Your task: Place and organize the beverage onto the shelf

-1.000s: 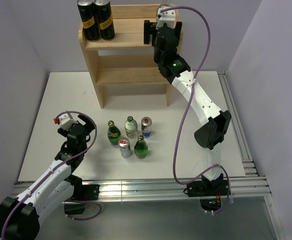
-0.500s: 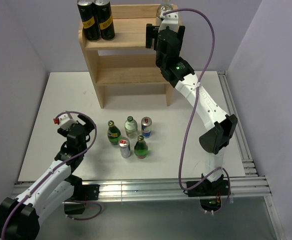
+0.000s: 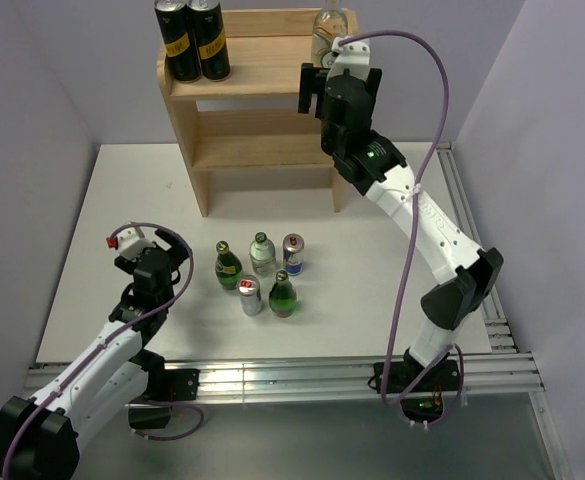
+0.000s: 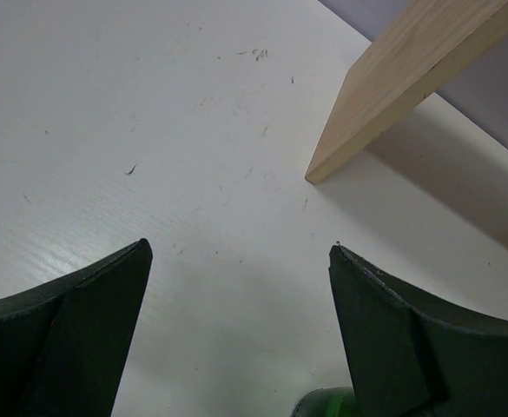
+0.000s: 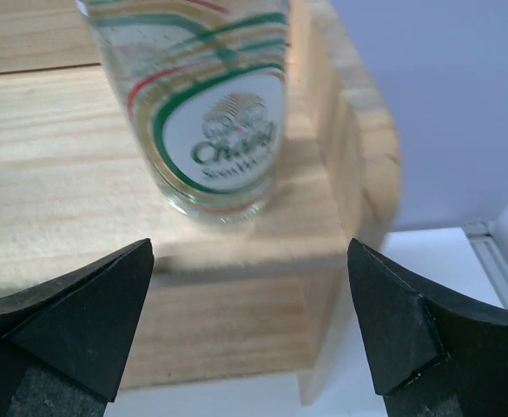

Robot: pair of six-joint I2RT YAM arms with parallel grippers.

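1. The shelf (image 3: 262,65) stands directly ahead of the right gripper (image 5: 249,261), whose jaws are spread wide and hold nothing.
2. The left gripper (image 4: 236,261) hangs over the table (image 4: 149,130) with its jaws spread and empty.
3. A clear labelled bottle (image 5: 214,113) stands upright on the shelf's top tier, just beyond the gap between the right jaws and untouched by them.

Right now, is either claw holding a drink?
Nothing. The left claw is open over the table; the right claw is open, short of the bottle on the shelf.
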